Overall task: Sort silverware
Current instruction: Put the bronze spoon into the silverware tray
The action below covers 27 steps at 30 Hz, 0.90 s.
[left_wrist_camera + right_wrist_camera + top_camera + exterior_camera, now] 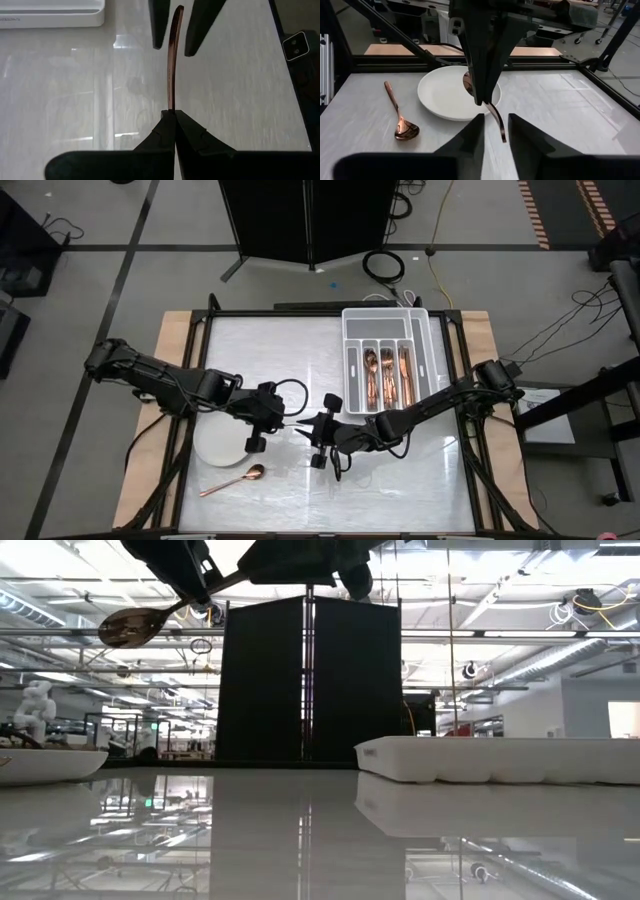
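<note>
A plate lies at the table's left, and a loose spoon rests on the table just in front of it, well apart from both grippers. Above the table's middle, a second spoon is held clear of the surface by the left gripper, whose fingers are clenched partway along the handle. Its long axis runs straight across from the left gripper toward the right gripper, so a handover appears to be in hand. The handle's end lies between the right gripper's fingers, which straddle it with a gap on either side; no grip is made there yet. Farther right, the tray holds sorted silverware, nearest the right arm.
</note>
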Available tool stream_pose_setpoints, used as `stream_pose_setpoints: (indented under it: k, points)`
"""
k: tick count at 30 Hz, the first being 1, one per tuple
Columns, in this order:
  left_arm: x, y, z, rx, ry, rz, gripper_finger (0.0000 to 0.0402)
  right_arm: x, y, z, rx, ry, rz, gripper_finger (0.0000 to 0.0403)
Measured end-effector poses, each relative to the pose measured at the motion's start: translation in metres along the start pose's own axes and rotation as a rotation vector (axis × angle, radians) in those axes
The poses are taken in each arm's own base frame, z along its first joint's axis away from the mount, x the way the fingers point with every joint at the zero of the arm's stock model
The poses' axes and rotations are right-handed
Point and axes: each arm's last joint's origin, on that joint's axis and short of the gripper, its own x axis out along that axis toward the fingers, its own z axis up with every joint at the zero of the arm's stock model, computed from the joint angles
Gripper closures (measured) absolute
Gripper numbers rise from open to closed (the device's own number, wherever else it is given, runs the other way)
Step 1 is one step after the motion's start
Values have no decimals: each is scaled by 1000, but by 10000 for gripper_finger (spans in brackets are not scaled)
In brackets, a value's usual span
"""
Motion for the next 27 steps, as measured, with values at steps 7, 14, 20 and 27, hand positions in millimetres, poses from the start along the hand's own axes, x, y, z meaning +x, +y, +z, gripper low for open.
stream_pose_setpoints:
  k: [7, 14, 20, 27]
  points:
    - [0, 0, 0, 0, 0, 2, 402, 0, 0, 0, -12, 0, 5, 395]
    - [0, 1, 1, 77, -13, 40, 372, 2, -3, 1, 70, 0, -6, 400]
    - [-1, 5, 2, 181, -28, 175, 305, 6, -14, -8, 219, 85, -56, 402]
    - [-38, 24, -2, 247, -86, 408, 275, -4, -32, -26, 346, 159, -405, 402]
